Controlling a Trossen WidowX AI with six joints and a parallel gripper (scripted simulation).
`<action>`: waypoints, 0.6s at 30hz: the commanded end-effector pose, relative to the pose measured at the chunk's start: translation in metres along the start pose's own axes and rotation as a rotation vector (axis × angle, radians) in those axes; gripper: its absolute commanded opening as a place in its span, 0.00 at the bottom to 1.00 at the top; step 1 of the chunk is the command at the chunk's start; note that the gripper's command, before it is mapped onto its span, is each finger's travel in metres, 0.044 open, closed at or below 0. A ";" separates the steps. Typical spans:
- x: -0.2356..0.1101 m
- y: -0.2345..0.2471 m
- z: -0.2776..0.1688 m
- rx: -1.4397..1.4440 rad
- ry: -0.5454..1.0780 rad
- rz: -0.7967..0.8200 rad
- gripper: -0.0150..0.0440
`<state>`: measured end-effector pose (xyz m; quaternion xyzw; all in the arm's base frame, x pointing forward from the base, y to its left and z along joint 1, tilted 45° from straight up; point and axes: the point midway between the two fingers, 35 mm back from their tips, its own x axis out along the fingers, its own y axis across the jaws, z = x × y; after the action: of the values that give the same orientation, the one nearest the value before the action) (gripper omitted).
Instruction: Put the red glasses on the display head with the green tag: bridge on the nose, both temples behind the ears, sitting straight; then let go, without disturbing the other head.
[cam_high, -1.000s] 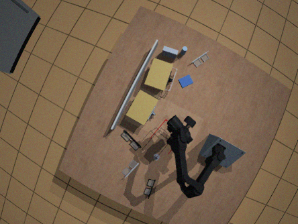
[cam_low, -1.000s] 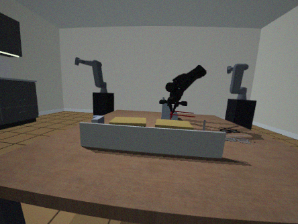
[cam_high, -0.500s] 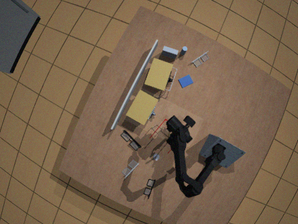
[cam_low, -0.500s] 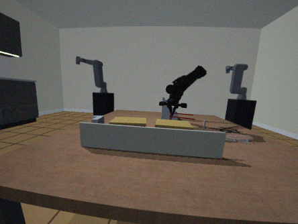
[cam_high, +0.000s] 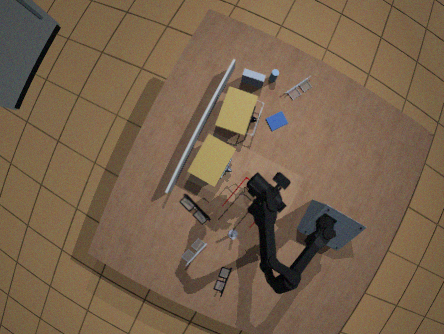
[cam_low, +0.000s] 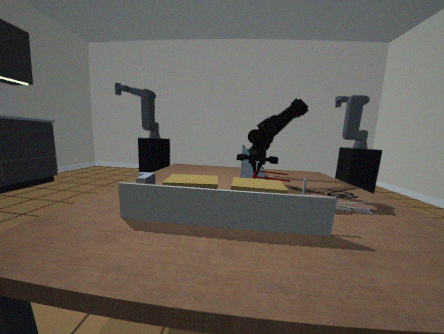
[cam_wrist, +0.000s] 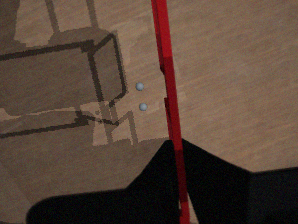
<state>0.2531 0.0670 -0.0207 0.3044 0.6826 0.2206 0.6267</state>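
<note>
My gripper (cam_high: 249, 185) (cam_low: 257, 171) (cam_wrist: 174, 146) is shut on the red glasses (cam_high: 234, 193) (cam_low: 272, 175) (cam_wrist: 167, 85) and holds them above the table, just in front of the nearer yellow-topped stand (cam_high: 211, 160) (cam_low: 259, 185). In the wrist view a thin red bar of the frame runs straight up from between the dark fingers. A second yellow-topped stand (cam_high: 236, 110) (cam_low: 191, 180) is farther along the grey wall. The display heads are mostly hidden under the yellow tops. I cannot see a green tag in any view.
A long grey wall (cam_high: 200, 127) (cam_low: 225, 207) runs behind the stands. Other glasses lie on the table: a dark pair (cam_high: 195, 209), a pale pair (cam_high: 194, 250), a dark pair (cam_high: 222, 280), a grey pair (cam_high: 299, 89). There are also a blue square (cam_high: 276, 121), a grey box (cam_high: 253, 77), a cylinder (cam_high: 274, 75) and an upright pin (cam_high: 232, 234).
</note>
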 end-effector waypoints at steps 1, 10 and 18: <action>0.005 0.001 -0.002 0.006 0.005 0.006 0.25; 0.013 0.001 -0.002 0.006 0.005 0.007 0.25; 0.019 0.001 -0.003 0.006 0.006 0.007 0.25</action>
<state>0.2526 0.0778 -0.0313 0.3048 0.6823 0.2209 0.6267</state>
